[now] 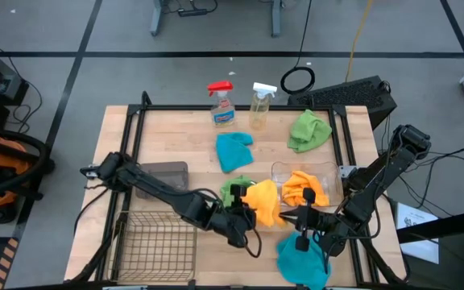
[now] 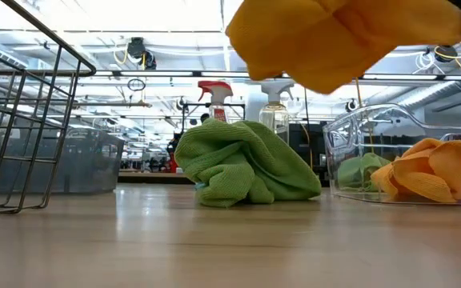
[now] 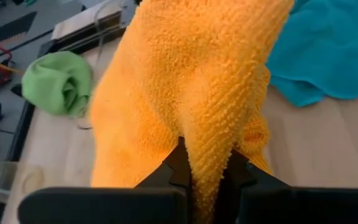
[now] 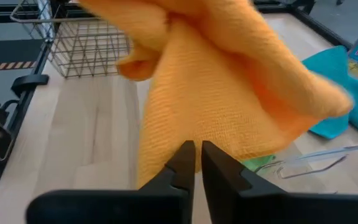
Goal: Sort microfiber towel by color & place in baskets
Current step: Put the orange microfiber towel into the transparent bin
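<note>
- Left gripper [image 1: 246, 216] is closed on the orange towel [image 1: 263, 201]; left wrist view shows cloth pinched between its fingers [image 3: 180, 163], rest of the cloth hanging in front, lifted off the table.
- Key relation: the clear tub [image 1: 306, 184], which has already an orange cloth [image 1: 306, 188] inside, lies just to the right of the held towel and a bit farther from the robot. So the move is, I think, a handover to the right gripper, which opens to take the towel.
- Right gripper [image 1: 303, 219] is near the front edge, just beside the same towel, fingers almost together and holding nothing, as its wrist view shows. It is nearer to the tub than the left, so it is well placed to take the towel.
- Around: green towel [image 1: 234, 191] on the table below the held one, on its far-left side; teal towel [image 1: 304, 259] under the right arm; another teal one [image 1: 234, 151] and another green [image 1: 309, 130] well apart, towards the spray bottles [image 1: 222, 103].
- Grey tub [image 1: 164, 174] and wire basket [image 1: 156, 241] on the left, both seem w/o cloth.
</note>
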